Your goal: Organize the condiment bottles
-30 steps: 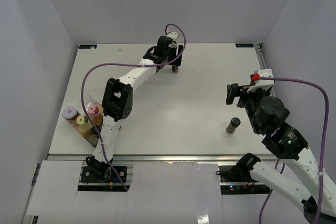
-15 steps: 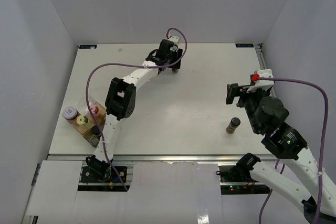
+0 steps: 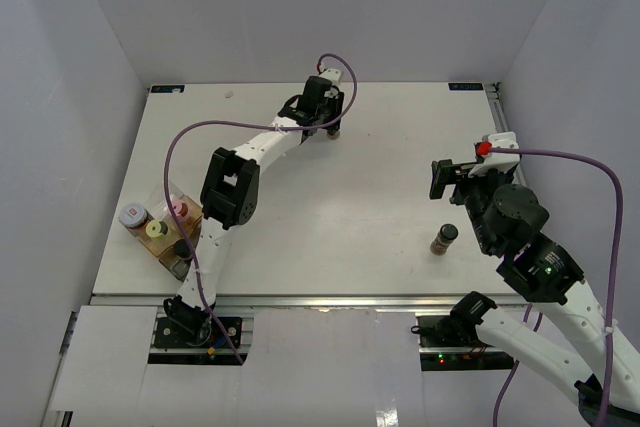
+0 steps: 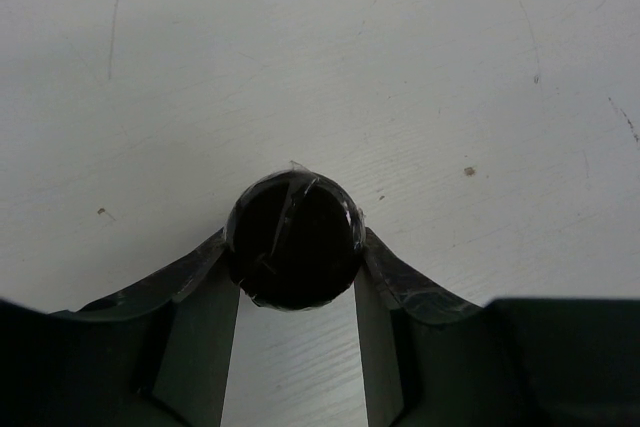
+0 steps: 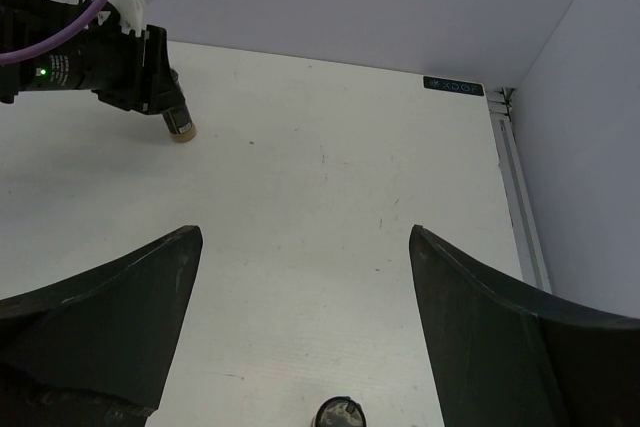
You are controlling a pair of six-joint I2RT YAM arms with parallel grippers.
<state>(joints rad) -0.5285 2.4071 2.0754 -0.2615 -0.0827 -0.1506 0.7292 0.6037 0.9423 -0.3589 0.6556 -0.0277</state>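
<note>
At the far middle of the table, my left gripper [image 3: 331,123] is shut on a black-capped condiment bottle [image 3: 334,132]. The left wrist view shows the round black cap [image 4: 293,239] pinched between both fingers of that gripper [image 4: 295,247]. The right wrist view shows this bottle [image 5: 181,126] standing on the table with brown contents, under the left gripper [image 5: 150,75]. A second dark-capped bottle [image 3: 443,239] stands at the near right, just below my right gripper [image 3: 447,179]. That gripper [image 5: 303,237] is open and holds nothing, with the bottle's cap [image 5: 341,413] at the bottom edge.
Several more bottles sit in a holder [image 3: 172,265] at the table's left edge: a white-capped one [image 3: 132,215], a yellow one [image 3: 156,230], a pink one [image 3: 178,209] and a black one [image 3: 182,247]. Grey walls enclose the table on three sides.
The left gripper's fingers have closed onto the black-capped bottle at the far middle. The right arm has not moved.
</note>
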